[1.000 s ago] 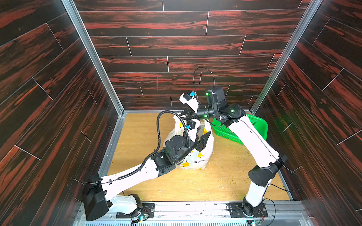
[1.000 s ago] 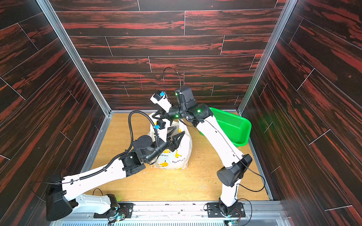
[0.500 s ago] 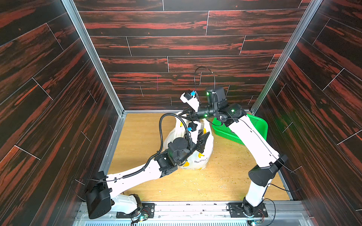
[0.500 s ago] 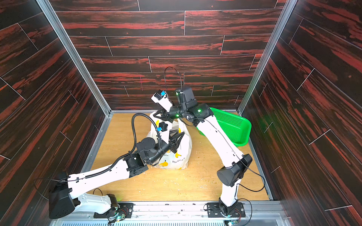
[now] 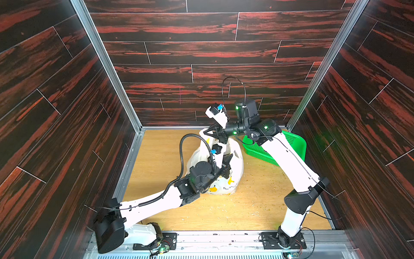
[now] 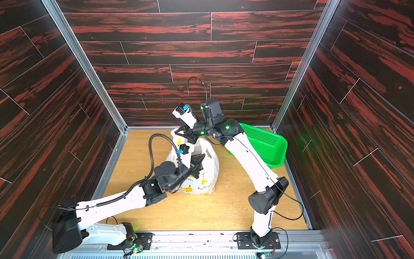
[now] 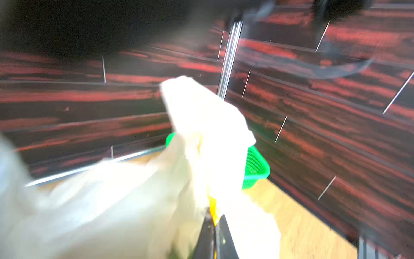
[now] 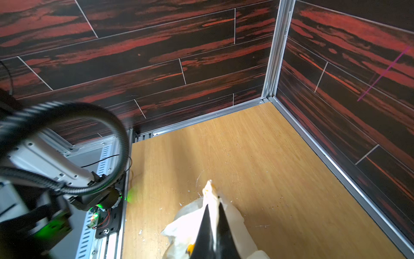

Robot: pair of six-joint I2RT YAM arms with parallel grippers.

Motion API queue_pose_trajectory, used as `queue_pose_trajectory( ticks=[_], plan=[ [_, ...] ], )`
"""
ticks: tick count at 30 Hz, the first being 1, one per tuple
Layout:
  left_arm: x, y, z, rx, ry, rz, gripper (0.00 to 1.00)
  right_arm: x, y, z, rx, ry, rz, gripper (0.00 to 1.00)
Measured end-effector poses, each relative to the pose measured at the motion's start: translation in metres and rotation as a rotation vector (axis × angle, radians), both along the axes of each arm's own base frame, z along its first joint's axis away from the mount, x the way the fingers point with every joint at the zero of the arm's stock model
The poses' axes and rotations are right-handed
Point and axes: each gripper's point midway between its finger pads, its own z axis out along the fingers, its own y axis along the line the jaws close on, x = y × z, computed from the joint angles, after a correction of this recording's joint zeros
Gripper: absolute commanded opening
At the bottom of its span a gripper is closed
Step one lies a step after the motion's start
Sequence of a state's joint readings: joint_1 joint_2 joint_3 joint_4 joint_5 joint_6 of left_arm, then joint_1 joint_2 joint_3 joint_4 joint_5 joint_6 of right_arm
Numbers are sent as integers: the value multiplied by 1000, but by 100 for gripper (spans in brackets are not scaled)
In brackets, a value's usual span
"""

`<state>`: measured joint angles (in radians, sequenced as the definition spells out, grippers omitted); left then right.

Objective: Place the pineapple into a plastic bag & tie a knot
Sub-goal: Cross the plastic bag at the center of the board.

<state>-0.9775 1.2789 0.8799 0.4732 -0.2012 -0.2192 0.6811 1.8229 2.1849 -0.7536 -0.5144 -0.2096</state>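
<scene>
Right wrist view: the right claw (image 8: 214, 205) pinches shut on a fold of the thin white banana-printed plastic bag (image 8: 183, 226); the left claw (image 7: 215, 215) clamps another fold. The bag stands on the wooden tabletop (image 5: 257, 208), its black lettering (image 5: 229, 188) unreadable, near a green perforated plastic basket (image 5: 293, 145).

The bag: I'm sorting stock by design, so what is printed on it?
White, with yellow bananas and black lettering; the bag shows it best in a top view.
</scene>
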Motion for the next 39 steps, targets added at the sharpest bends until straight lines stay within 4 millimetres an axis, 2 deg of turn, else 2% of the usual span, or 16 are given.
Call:
queue_pose_trajectory(
  ticks=[4, 12, 19, 27, 33, 37, 39],
  plan=[
    [-16, 17, -12, 16, 9, -28, 0, -6, -2, 3, 2, 8, -2, 0],
    [-41, 38, 7, -28, -27, -80, 5, -19, -17, -9, -14, 29, -28, 0],
    [-56, 50, 4, -41, -51, -112, 3, -29, -28, -16, -3, 29, -46, 0],
    [-64, 64, 10, -51, -73, -103, 5, -19, -36, -33, 12, 72, -84, 0],
    [-59, 68, 0, -9, -38, -70, 17, -21, -34, -40, 12, 93, -86, 0],
    [-52, 67, 5, 2, -12, -35, 42, -26, -30, -43, 14, 98, -77, 0],
    [-50, 66, 11, -4, 3, -29, 49, -27, -29, -44, 13, 100, -77, 0]
  ],
)
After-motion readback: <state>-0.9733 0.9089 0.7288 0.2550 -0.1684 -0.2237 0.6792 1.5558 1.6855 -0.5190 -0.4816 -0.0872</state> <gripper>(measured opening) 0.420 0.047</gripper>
